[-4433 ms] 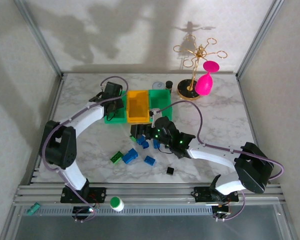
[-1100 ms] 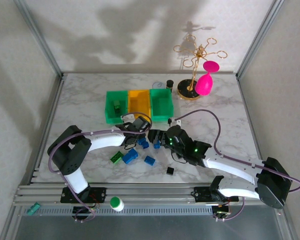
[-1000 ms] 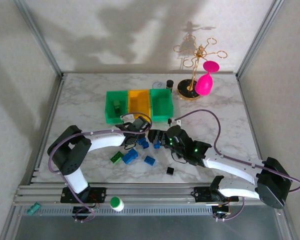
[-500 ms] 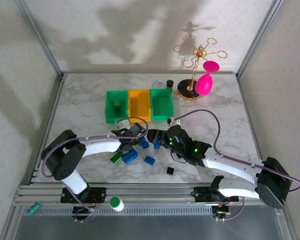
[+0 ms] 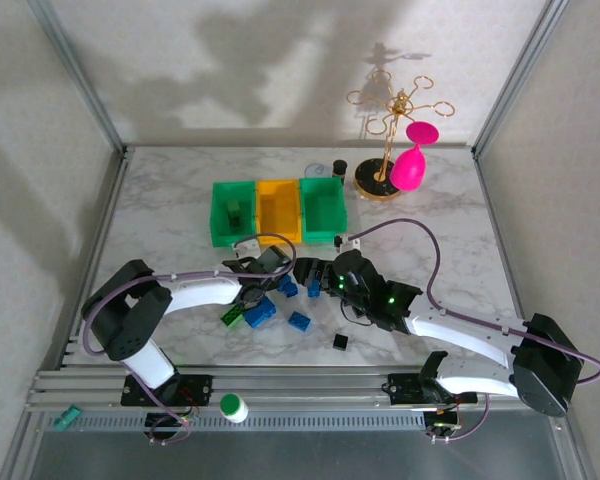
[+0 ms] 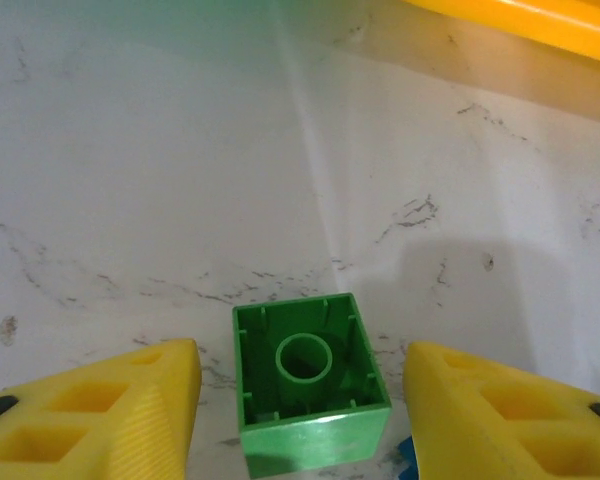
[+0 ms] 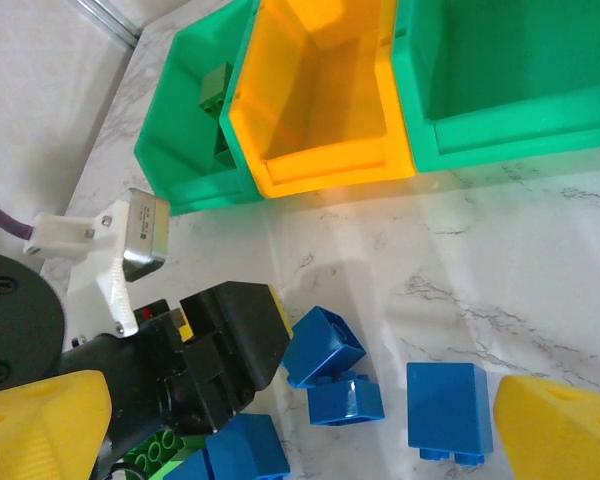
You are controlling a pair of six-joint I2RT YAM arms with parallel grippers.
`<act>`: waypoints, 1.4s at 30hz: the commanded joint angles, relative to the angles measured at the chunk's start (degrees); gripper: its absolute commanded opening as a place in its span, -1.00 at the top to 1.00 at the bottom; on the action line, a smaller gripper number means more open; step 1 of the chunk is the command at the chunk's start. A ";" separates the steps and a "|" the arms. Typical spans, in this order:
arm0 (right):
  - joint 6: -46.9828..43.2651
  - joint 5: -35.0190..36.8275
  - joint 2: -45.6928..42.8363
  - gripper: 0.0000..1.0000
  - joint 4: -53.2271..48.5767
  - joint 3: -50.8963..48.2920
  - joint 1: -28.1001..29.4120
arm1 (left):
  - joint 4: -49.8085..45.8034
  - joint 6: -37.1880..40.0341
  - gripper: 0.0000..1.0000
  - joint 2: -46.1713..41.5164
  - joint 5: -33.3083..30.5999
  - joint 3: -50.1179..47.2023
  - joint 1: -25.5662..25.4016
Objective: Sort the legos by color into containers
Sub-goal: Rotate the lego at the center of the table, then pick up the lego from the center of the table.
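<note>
From above, the three containers are sitting in a row on the bench (image 5: 160, 200), with the yellow bin (image 5: 277, 210) between the left green bin (image 5: 231, 213) and the right green bin (image 5: 323, 207). The left tool (image 5: 248, 298) is hanging low on the near side of the yellow bin. The right tool (image 5: 305, 272) is hovering just beside it, also nearer than that bin. Blue bricks (image 5: 300, 321) are lying loose around both tools, and a black brick (image 5: 339, 342) is lying farther from the yellow bin. The left wrist camera is adding close detail. The left tool (image 6: 300, 347) is holding its yellow fingers (image 6: 105, 410) apart on either side of a green brick (image 6: 308, 385), with a strip of bare bench showing on each side. This brick is resting on the bench with its hollow underside and round centre tube facing up. It is looking nearly square, so no long axis is standing out, and it is lying slightly skewed to the fingers, with the yellow bin (image 6: 520, 15) beyond it. The right wrist camera is giving the bins' insides. The right tool (image 7: 300, 395) is standing spread wide above blue bricks (image 7: 323, 345). A dark green brick (image 7: 217, 90) is lying in the left green bin (image 7: 180, 150), beside the yellow bin (image 7: 320, 160).
</note>
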 commanded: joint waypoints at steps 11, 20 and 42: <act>0.55 1.00 0.26 -0.98 0.86 -0.39 -0.37 | -0.27 0.06 0.12 2.59 -0.14 1.92 -0.56; 0.45 0.76 1.05 -0.98 1.37 -0.21 -0.58 | -1.18 0.22 0.30 0.31 -0.93 0.50 -0.56; -2.35 -0.75 8.02 -0.97 5.56 4.23 -1.03 | -9.36 14.08 0.29 -5.29 -8.07 15.73 12.65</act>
